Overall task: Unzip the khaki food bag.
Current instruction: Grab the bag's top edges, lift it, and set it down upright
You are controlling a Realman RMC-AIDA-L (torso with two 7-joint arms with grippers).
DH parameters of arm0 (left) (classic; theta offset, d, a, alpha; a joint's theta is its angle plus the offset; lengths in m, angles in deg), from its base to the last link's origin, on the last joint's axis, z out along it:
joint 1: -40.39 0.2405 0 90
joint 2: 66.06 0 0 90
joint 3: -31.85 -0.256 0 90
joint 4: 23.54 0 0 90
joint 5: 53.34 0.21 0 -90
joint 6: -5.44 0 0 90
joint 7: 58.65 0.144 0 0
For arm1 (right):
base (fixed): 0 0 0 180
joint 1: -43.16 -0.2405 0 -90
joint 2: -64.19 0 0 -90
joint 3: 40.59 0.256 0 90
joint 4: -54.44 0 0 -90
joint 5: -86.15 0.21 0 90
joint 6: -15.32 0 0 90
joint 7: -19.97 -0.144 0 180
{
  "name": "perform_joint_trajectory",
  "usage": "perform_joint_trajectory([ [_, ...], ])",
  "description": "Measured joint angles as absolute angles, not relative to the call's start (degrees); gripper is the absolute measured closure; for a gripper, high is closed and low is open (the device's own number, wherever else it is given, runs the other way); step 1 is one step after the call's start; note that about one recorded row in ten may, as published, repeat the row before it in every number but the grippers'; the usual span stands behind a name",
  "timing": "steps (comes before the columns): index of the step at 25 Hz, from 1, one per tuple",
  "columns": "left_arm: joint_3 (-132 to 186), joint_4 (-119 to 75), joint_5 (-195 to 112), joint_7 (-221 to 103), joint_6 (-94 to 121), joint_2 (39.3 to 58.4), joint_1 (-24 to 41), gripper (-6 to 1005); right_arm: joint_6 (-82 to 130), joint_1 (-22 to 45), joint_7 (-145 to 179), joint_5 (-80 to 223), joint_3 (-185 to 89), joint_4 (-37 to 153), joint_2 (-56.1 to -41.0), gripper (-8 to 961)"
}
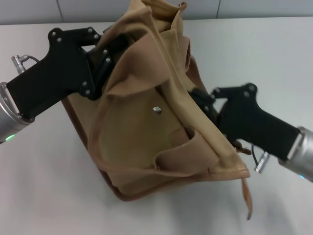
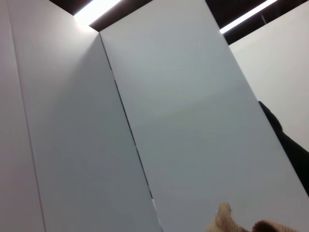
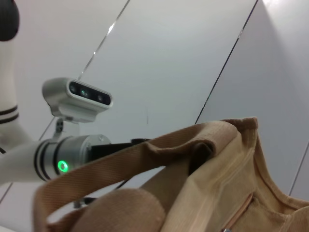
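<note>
Held up over the white worktop (image 1: 274, 54), near the middle and tipped over so that the front pocket is facing up: the large boxy khaki canvas food bag (image 1: 161, 127), with its mouth pointing toward the far edge and its brown bottom trim (image 1: 78, 122) toward the near left.

Showing on the upturned pocket: the round metal snap (image 1: 157, 109). Sagging across the near part of the bag: one wide tan webbing handle (image 1: 190, 147).

Pressing into the folded canvas at the far left corner of the bag: the black left gripper (image 1: 108, 58). Judging from this placement, anchoring the cloth so that the bag is not shifting while the zip is being pulled. Being buried in the folds; nearly closed, clamping the cloth.

Reaching into the right edge of the bag, along the top seam: the black right gripper (image 1: 201, 100). Probably working at the zipper pull there, though the pull itself is hiding under canvas. Nearly closed too.

Opposing the two grippers across the bag in this way: likely keeping the zip line taut, since slack canvas is prone to bunching and jamming a slider.

Gaping slightly at the far end, the mouth; extent of unzipping not readable.
</note>
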State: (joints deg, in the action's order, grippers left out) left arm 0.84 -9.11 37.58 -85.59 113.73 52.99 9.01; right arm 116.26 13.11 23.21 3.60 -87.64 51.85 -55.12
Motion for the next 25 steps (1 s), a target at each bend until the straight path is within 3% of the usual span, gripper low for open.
perform_joint_trajectory([
  [10,1.0,-9.4,35.9,-85.6,112.9,52.96,9.0,926,123.1,28.9,15.6,1.9,-87.3,60.8,-55.07,900],
  [25,1.0,-17.1,29.1,-83.1,112.4,53.10,7.6,927,128.9,34.6,9.4,3.9,-72.9,58.7,-55.20,845],
])
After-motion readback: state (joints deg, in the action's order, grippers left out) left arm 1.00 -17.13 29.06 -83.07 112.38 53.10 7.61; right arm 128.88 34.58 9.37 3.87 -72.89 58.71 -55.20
